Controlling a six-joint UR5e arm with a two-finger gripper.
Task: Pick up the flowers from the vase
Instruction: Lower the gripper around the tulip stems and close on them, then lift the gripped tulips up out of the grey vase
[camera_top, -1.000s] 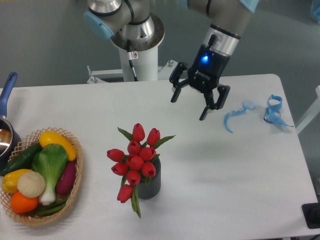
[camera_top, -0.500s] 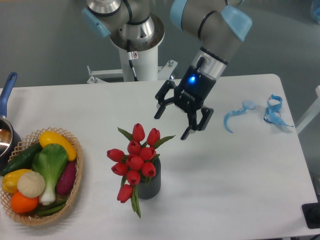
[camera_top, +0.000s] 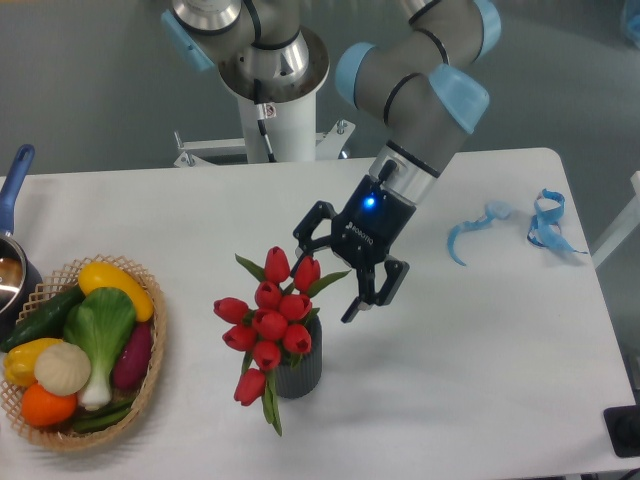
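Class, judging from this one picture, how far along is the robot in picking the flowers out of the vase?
Done: the end effector, fingers spread open, is beside the top tulips. In hand: lining up on the flowers; whether a finger touches a bud is unclear. Left: closing on the bunch and lifting it, since the stems sit in the vase and nothing is gripped.
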